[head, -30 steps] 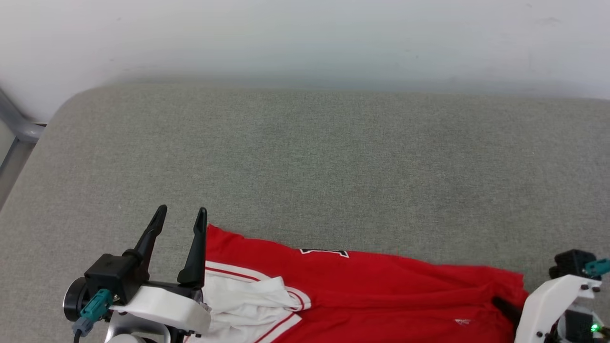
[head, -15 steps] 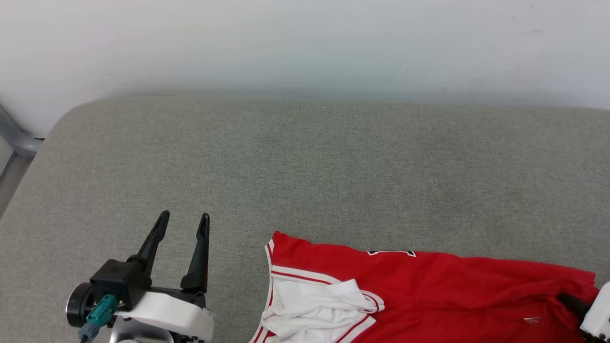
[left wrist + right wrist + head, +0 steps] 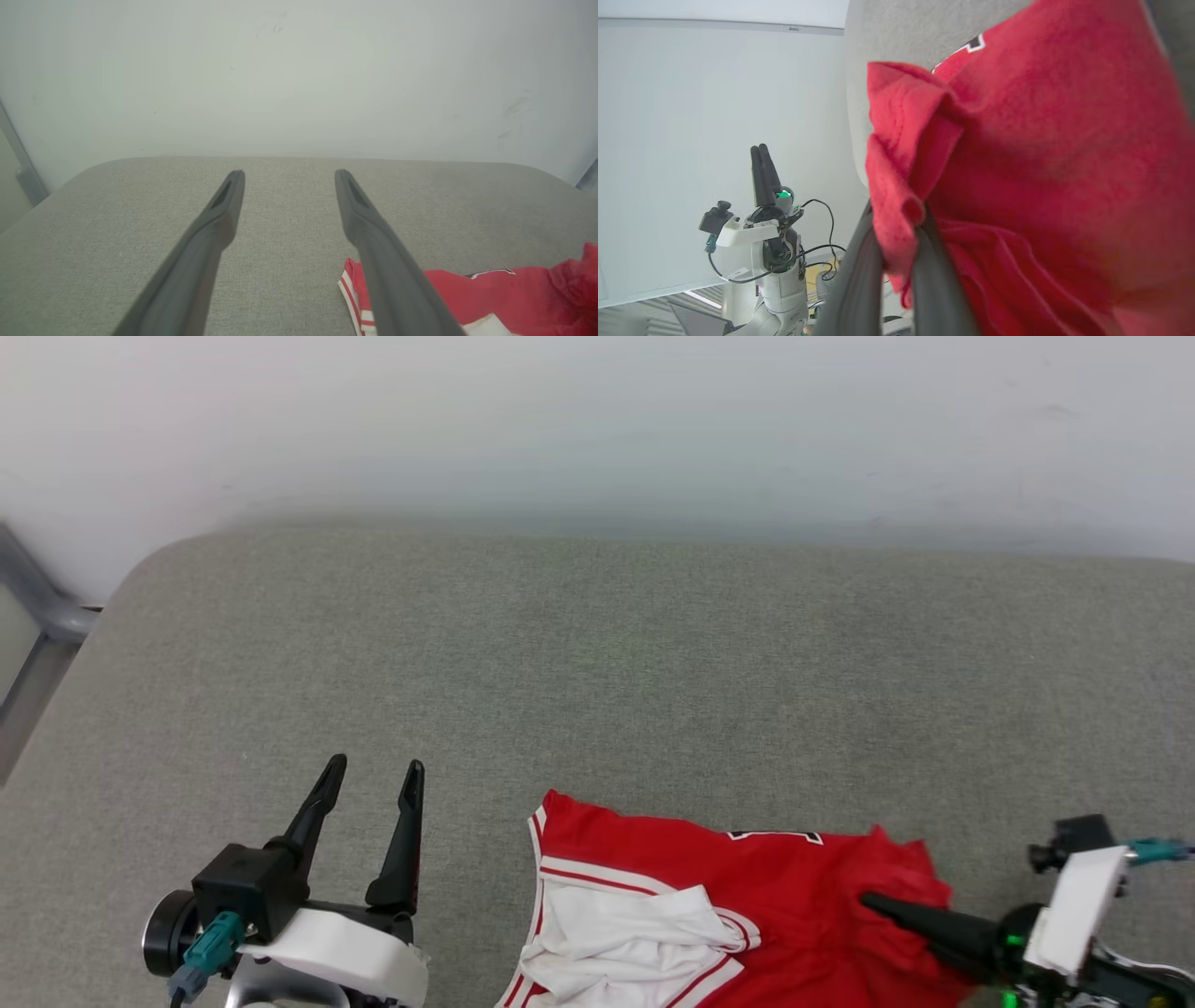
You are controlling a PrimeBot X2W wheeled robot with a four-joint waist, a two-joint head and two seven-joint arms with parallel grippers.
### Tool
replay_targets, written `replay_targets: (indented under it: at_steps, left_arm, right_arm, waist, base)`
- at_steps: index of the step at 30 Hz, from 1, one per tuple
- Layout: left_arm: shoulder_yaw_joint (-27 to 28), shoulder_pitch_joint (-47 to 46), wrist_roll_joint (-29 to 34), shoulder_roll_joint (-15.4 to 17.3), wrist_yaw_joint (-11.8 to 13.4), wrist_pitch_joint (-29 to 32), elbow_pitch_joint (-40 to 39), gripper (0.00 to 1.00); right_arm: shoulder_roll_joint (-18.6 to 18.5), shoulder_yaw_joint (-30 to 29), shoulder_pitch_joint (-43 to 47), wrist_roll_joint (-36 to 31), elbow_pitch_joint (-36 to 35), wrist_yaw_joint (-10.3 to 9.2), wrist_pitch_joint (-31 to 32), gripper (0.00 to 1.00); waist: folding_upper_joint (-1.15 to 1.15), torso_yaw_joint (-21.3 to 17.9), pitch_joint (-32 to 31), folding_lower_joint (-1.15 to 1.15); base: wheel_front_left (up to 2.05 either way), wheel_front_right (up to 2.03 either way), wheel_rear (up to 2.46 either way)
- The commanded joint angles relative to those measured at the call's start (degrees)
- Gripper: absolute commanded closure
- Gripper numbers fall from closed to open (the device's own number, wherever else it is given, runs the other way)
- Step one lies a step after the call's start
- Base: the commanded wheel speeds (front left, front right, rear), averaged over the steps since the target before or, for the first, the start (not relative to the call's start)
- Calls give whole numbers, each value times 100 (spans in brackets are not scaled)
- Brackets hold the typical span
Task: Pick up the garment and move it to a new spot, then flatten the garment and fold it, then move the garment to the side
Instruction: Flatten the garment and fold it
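One garment [image 3: 747,887] and two grippers, two fingers each.

Head view: the red jersey lies at 6 o'clock on the grey padded surface [image 3: 597,663], its white sleeve crumpled. Over the last second it has slid toward 3 o'clock, clear of my left gripper [image 3: 373,767]. That gripper sits at 7 o'clock, spread wide and holding nothing. My right gripper [image 3: 873,901], at 4 o'clock, is clamped on the red edge. It has swung to point at 9 o'clock, bunching the cloth inward. I judge the relocation about done and the flattening not yet begun.

Left wrist view: the left gripper [image 3: 287,173] frames bare surface, with the garment [image 3: 514,289] at 4 o'clock.

Right wrist view: both fingers [image 3: 859,270] pinch a red fold of the garment [image 3: 1041,163]. The left gripper [image 3: 762,154] is at 8 o'clock.
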Motion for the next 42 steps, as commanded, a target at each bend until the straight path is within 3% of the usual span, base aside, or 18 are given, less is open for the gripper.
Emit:
replay_targets:
  at_steps: [1, 12, 17, 18, 19, 20, 26, 30, 36, 42]
  left_arm:
    - [4, -68, 5, 5, -8, 1, -2, 0]
    - [-33, -323, 27, -88, -101, -17, 15, 0]
    - [-55, -477, 41, -185, -182, -41, 95, 0]
    - [-58, -501, 39, -209, -208, -40, 119, 0]
    - [-59, -520, 40, -222, -212, -47, 138, 0]
    - [-54, -537, 41, -234, -239, -56, 159, 0]
    - [-21, -553, 44, -296, -307, -79, 291, 0]
    - [-6, -546, 80, -313, -330, -87, 335, 0]
    - [24, -487, 112, -328, -322, -100, 373, 0]
    - [107, -366, 164, -335, -232, -108, 375, 0]
  right_arm:
    - [15, 121, -62, 154, 40, -3, -69, 100]
    - [12, 2538, -352, 1979, 211, -3, -1552, 100]
    - [11, 3291, -565, 1795, 553, -3, -2427, 100]
    - [10, 3373, -606, 1761, 657, -3, -2560, 78]
    - [11, 3451, -630, 1796, 719, -2, -2637, 42]
    - [13, 3541, -655, 1838, 781, -2, -2708, 0]
    - [12, 3840, -795, 1630, 769, -2, -3166, 0]
    - [-114, 4026, -809, 1001, 329, -2, -3575, 0]
    - [-590, 4114, -688, -672, -293, -2, -4623, 0]
    - [-838, 3273, -320, -2533, -552, -3, -5490, 0]
  waist:
    - [0, 30, 26, 0]
    - [0, 257, 357, 0]
    - [0, 333, 521, 0]
    - [0, 345, 544, 0]
    - [0, 352, 568, 0]
    - [0, 352, 584, 0]
    - [0, 293, 594, 0]
    - [0, 223, 541, 0]
    - [0, 140, 442, 0]
    - [0, 33, 316, 0]
  base:
    - [0, 0, 0]
    - [0, 0, 0]
    - [0, 0, 0]
    - [0, 0, 0]
    - [0, 0, 0]
    - [0, 0, 0]
    - [0, 0, 0]
    - [0, 0, 0]
    - [0, 0, 0]
    - [0, 0, 0]
